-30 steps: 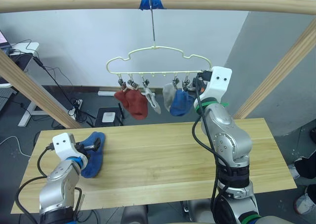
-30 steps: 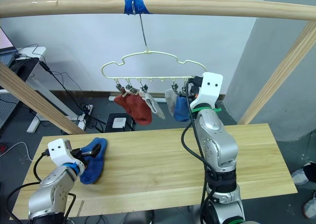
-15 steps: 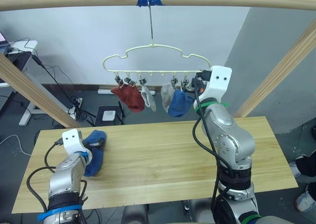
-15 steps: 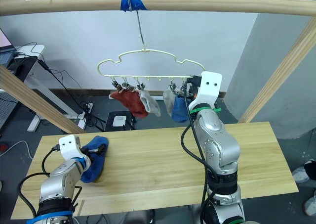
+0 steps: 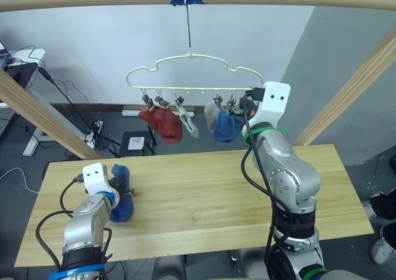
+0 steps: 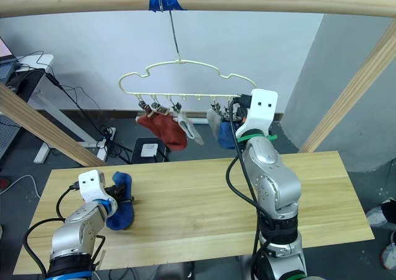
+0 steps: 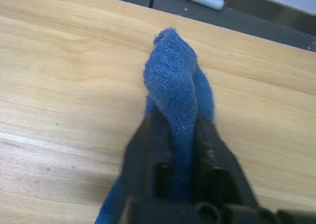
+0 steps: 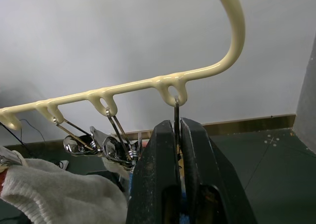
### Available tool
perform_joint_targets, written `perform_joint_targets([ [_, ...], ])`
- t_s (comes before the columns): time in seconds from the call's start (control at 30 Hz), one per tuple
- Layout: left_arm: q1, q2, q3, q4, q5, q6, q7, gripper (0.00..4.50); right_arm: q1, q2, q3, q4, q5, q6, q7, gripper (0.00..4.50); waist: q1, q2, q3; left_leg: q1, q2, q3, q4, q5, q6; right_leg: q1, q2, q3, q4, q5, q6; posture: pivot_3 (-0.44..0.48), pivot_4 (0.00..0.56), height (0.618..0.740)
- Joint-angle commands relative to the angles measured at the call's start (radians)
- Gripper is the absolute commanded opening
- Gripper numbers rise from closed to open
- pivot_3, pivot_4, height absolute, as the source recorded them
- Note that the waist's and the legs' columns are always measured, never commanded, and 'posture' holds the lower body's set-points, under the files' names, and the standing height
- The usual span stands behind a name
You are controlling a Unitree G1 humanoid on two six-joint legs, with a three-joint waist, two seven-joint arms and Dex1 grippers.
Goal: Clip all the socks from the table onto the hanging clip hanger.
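1. The left gripper point(image 7: 178, 135) is pinched tight on a fold of the last blue sock point(image 7: 177, 88) near the table's point(image 5: 204, 187) left end.
2. That sock's long axis runs away from the fingers toward the table's far edge, its raised end pointing outward.
3. Farther back, the right gripper point(image 8: 177, 135) is squeezed onto the end clip point(image 8: 176, 116) of the clip hanger point(image 5: 192, 59), beside the hanging rust, grey and blue socks point(image 5: 162, 122).
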Motion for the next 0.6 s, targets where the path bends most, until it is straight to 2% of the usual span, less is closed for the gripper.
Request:
perform_joint_targets([
  [0.03,0.012,0.038,-0.116,-0.089,0.057,-0.132,-0.117,0.03,-0.008,0.050,-0.003,-0.035,0.002,-0.004,-0.012,0.00,0.001,-0.001,0.003,0.000,0.000,0.000,0.000,0.000,0.000,0.000,0.000,0.000,0.000,0.000,0.000,-0.173,0.282,0.740],
  [0.33,-0.110,-0.027,-0.342,-0.305,-0.005,-0.234,-0.357,0.03,-0.015,0.036,-0.003,-0.067,-0.002,0.012,-0.014,0.00,0.001,0.000,0.007,-0.006,0.000,0.000,-0.001,0.000,0.000,-0.001,-0.002,-0.002,-0.008,0.002,-0.001,-0.198,0.285,0.740],
  [0.47,-0.178,-0.071,-0.404,-0.319,0.009,-0.255,-0.372,0.03,-0.029,0.028,-0.012,-0.091,-0.005,0.033,-0.017,0.00,-0.003,0.000,0.007,-0.009,0.000,0.000,-0.002,0.000,0.000,-0.002,-0.002,-0.002,-0.011,0.002,0.000,-0.213,0.280,0.740],
  [0.6,-0.252,-0.143,-0.449,-0.255,0.024,-0.281,-0.362,0.03,-0.037,0.022,-0.017,-0.118,-0.009,0.053,-0.019,0.00,-0.002,0.000,0.007,-0.012,-0.001,-0.001,-0.001,0.000,0.000,-0.005,-0.002,-0.002,-0.011,0.001,0.000,-0.223,0.276,0.740],
])
